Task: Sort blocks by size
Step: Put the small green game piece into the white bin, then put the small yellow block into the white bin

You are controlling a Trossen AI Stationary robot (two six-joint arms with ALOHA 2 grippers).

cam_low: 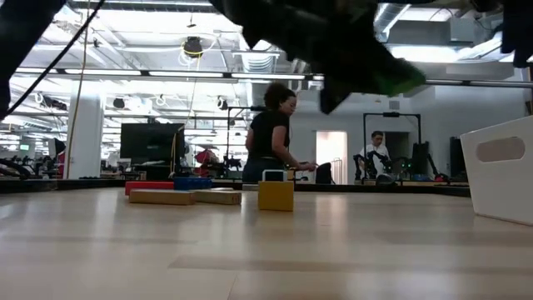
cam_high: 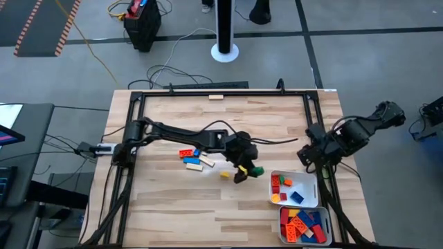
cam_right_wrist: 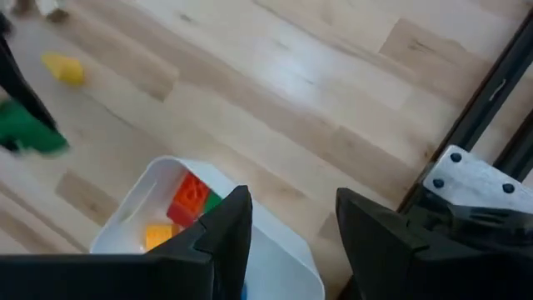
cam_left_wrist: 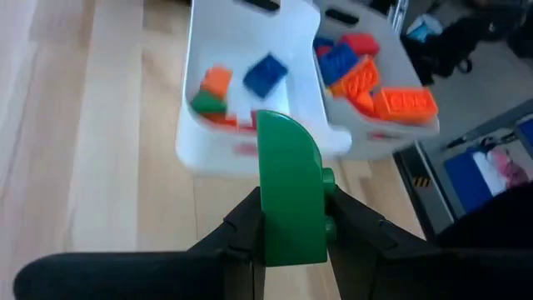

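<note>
Clamped in our left claw (cam_left_wrist: 291,242), a green block (cam_left_wrist: 287,187) rides above the tabletop (cam_high: 173,200) toward the nearer white tray (cam_high: 311,181); our right claw (cam_right_wrist: 287,237) waits half-open, and we must next center over it and release.

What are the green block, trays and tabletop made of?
Green block, shut in the left gripper: looks like smooth moulded plastic, with studs on one face. Trays: probably white plastic, with thin rounded walls. Tabletop: pale wood planks with visible grain, likely sealed.
</note>
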